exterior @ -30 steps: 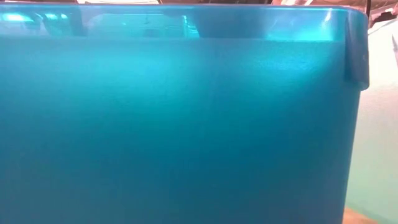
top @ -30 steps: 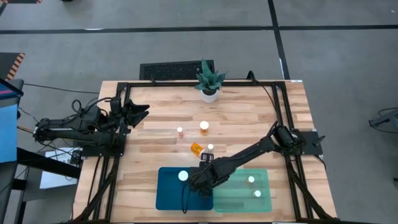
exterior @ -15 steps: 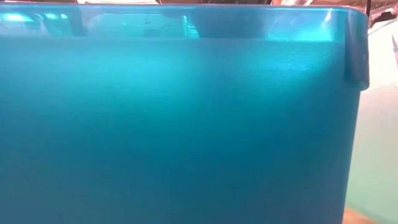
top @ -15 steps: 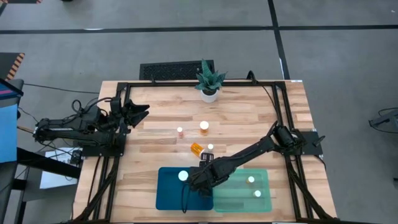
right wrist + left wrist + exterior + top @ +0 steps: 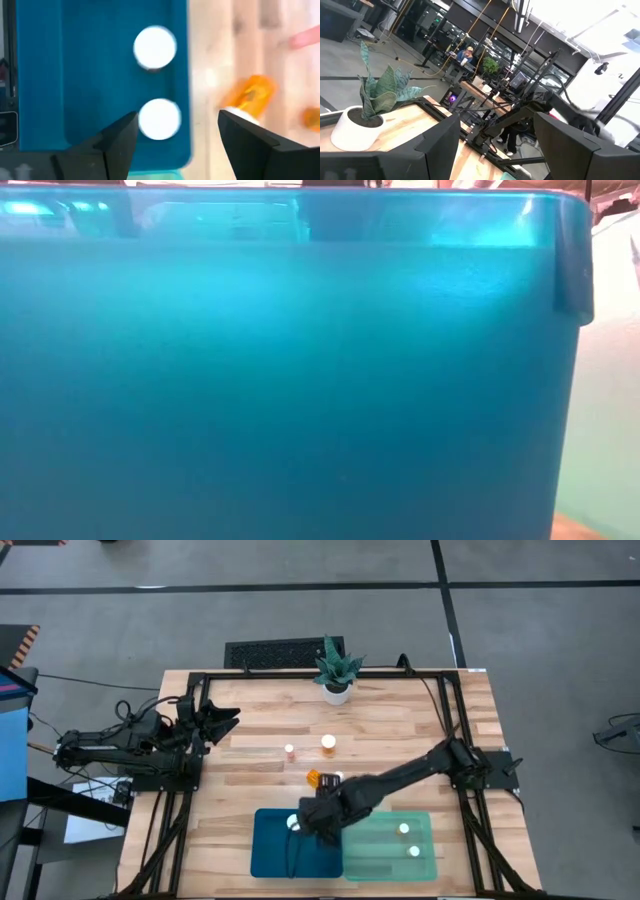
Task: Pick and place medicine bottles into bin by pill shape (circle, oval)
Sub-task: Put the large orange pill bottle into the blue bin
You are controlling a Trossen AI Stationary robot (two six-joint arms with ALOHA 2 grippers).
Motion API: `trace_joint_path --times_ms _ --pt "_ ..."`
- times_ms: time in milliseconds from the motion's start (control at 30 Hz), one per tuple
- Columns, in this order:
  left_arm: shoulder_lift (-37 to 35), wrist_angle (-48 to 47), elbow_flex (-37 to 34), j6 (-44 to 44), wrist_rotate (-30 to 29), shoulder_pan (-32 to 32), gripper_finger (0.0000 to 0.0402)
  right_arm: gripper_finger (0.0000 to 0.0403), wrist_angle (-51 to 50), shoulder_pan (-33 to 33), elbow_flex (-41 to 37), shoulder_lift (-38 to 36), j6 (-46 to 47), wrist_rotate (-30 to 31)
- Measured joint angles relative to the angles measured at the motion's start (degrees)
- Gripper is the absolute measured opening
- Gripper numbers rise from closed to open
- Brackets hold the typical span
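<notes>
The dark blue tray (image 5: 280, 852) and the mint green tray (image 5: 395, 850) lie side by side at the table's near edge. Two white-capped bottles (image 5: 155, 46) (image 5: 160, 118) stand in the blue tray, and two more (image 5: 404, 829) stand in the green one. An amber bottle (image 5: 314, 778) lies on its side on the wood, and it also shows in the right wrist view (image 5: 250, 95). Two bottles (image 5: 289, 750) (image 5: 328, 744) stand farther back. My right gripper (image 5: 180, 135) is open and empty above the blue tray's far right corner. My left gripper (image 5: 495, 145) is open at the table's left edge.
A white pot with a green plant (image 5: 336, 675) stands at the far edge, with a black grille (image 5: 285, 652) behind it. The blue tray's wall (image 5: 300, 380) fills the low view. Bare wood lies between the left arm and the bottles.
My right gripper has gone from above the blue tray's right part toward the table's far edge and a little left, and now hangs over the tray's far right corner. The bottles and trays have kept their places.
</notes>
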Motion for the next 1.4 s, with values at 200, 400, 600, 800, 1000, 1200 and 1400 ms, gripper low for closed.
trace_joint_path --times_ms 200,400,600,800,1000,1200,1400 --pt "0.01 -0.01 0.0 -0.07 0.01 0.0 0.0247 0.0286 -15.24 -4.8 12.26 -0.07 -5.28 3.49" --pt "0.0 -0.02 0.0 -0.11 0.02 0.0 0.0247 0.0286 -19.97 -11.87 12.28 -4.23 -9.35 4.7" --pt "0.01 -0.04 0.0 0.17 0.02 0.01 0.0247 0.0286 -17.27 -19.95 7.45 -9.45 -13.9 4.38" --pt "0.01 -0.09 0.0 0.54 0.02 0.01 0.0247 0.0286 -5.64 -26.24 -5.09 -11.93 -18.61 -3.25" --pt "0.0 -0.09 0.0 1.5 -0.04 0.0 0.0247 0.0286 3.4 -30.43 -18.48 -11.91 -22.25 -6.33" --pt "0.01 -0.2 0.0 1.89 -1.0 0.01 0.0247 0.0286 11.47 -33.26 -23.27 -11.91 -24.45 -11.27" --pt "0.01 -0.2 0.0 2.4 -1.03 0.01 0.0247 0.0288 13.0 -32.35 -23.38 -11.77 -29.34 -13.23"
